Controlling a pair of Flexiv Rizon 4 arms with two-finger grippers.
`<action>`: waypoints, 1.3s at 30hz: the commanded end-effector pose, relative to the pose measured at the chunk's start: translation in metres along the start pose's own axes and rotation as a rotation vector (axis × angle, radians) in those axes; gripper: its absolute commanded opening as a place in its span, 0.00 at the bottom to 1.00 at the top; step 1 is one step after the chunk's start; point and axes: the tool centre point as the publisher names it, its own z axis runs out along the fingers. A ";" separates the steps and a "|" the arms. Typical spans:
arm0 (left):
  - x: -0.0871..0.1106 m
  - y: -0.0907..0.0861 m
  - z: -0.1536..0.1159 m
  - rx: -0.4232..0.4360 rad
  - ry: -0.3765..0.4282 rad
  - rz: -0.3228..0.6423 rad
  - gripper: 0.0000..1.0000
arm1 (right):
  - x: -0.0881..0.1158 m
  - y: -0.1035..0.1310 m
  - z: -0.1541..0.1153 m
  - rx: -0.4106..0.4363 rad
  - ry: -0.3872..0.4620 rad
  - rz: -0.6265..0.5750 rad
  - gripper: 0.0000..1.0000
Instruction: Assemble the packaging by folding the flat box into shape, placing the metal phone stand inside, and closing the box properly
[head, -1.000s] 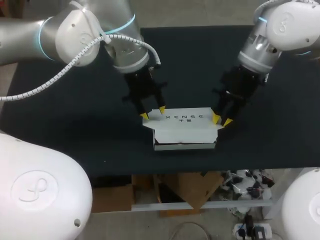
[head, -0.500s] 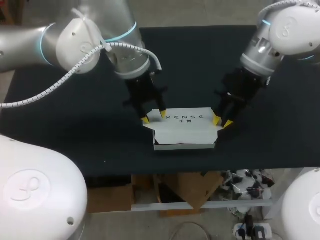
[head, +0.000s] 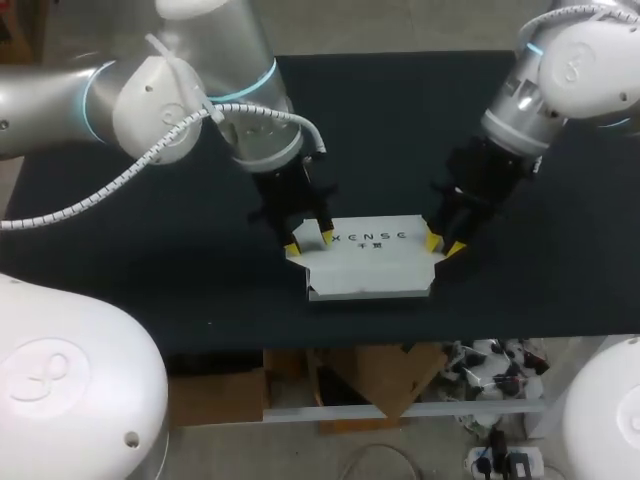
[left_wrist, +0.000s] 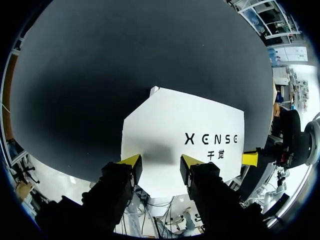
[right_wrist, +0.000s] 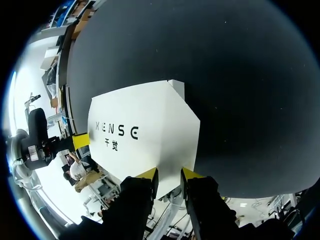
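left jaws: open. Tips (left_wrist: 131, 161) are spread and sit on the left end of the box (head: 370, 262) lid, with nothing pinched between them.
box: white, folded into shape, lid lying flat on top. It's at the front middle of the worktop (head: 140, 260), and a small side tab sticks out at each end.
right jaws: at the box's right end. They're open, not gripping a tab.
why one arm per end: my read is they hold the lid flat and square while the end tabs get tucked.
stage: looks like the closing step. Can't confirm the lid is tucked.
stand: not visible in any view. The lid covers the inside, so can't say it's in there.
box ends: in the head view both jaws partly cover the tabs. In the wrist views each arm's own jaws hide the nearest box edge.
front seam: too small to judge.
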 end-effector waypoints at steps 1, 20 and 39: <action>0.000 0.004 0.004 0.017 0.001 0.001 0.52 | -0.001 -0.003 0.002 -0.019 0.001 0.001 0.31; -0.002 0.006 0.010 0.045 0.017 0.027 0.57 | 0.000 -0.003 0.006 -0.090 0.003 0.005 0.32; -0.003 0.009 0.018 0.096 0.025 0.047 0.56 | 0.003 -0.005 0.012 -0.140 -0.049 -0.021 0.35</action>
